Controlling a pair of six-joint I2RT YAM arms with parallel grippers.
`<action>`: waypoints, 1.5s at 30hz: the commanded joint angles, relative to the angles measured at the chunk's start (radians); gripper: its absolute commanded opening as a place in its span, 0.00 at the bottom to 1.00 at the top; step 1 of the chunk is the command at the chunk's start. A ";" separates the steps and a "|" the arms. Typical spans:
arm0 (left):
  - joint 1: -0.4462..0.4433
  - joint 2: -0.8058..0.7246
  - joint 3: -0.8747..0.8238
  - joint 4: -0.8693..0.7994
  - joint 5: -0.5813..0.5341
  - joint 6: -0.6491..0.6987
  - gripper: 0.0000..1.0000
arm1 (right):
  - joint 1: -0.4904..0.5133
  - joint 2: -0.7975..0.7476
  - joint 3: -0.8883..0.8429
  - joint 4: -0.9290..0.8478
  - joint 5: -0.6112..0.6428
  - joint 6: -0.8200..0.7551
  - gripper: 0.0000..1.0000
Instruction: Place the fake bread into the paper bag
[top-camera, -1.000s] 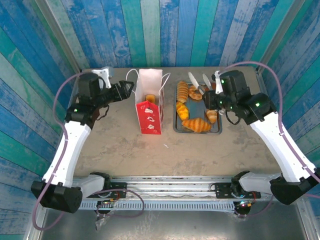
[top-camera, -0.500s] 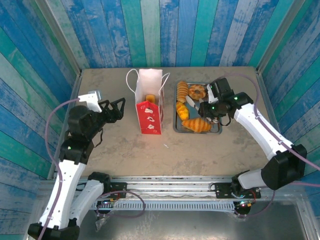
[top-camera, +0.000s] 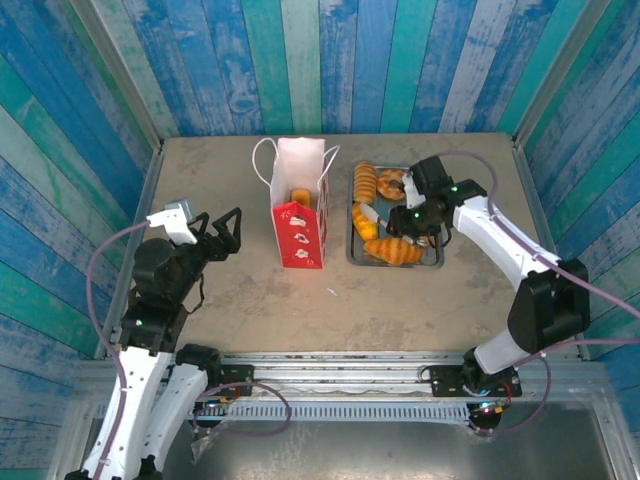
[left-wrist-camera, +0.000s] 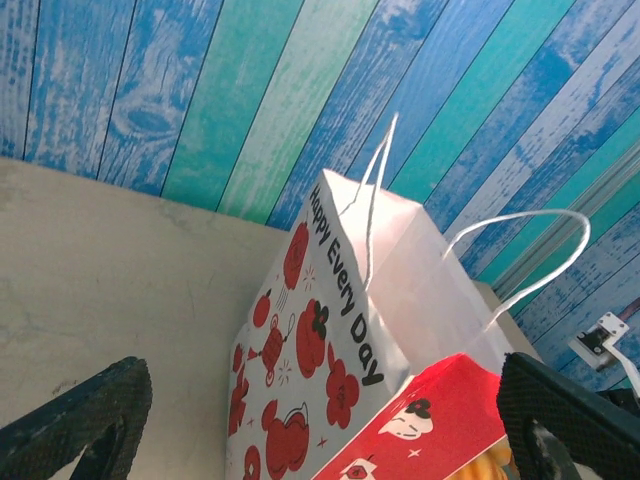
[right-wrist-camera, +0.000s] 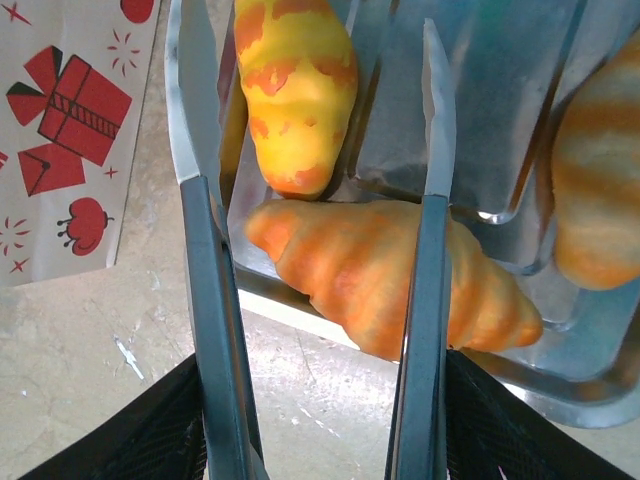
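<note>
Steel first: the blades of the metal tongs (right-wrist-camera: 205, 250) straddle a croissant (right-wrist-camera: 380, 290) at the near end of the grey tray (right-wrist-camera: 560, 400), just right of the paper bag (top-camera: 300, 215). The right gripper (top-camera: 410, 210) is clamped round the tongs' handles. The blades stand apart with the croissant between them, not yet pinched.

Here's the risk: that pastry is glossy and tapered, so a squeeze near its tip could squirt it over the tray's low lip onto the table (top-camera: 240, 290). One blade hangs over the rim on the bag side and could catch it on closing. A yellow roll (right-wrist-camera: 295, 90) lies right against the croissant and may get dragged along.

Then the bag itself looks light, it stands upright and its mouth is narrow, so a nudge from the tongs could tip it. One bread piece (top-camera: 299, 194) already lies inside. The left gripper (top-camera: 222, 232) hovers left of the bag, spread wide and holding nothing, so it is not bracing it.

For room, there is bare table in front of the bag and to its left, and the blue planks (top-camera: 320, 60) stand close behind it
</note>
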 joint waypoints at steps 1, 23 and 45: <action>0.000 0.002 0.001 0.039 -0.005 -0.015 0.93 | -0.005 0.015 0.000 0.024 -0.049 -0.019 0.59; 0.000 0.009 0.025 0.019 -0.018 0.016 0.93 | 0.011 0.173 0.150 -0.112 -0.048 -0.123 0.59; 0.000 0.016 0.039 0.016 -0.025 0.039 0.93 | 0.085 0.253 0.309 -0.250 0.108 -0.146 0.41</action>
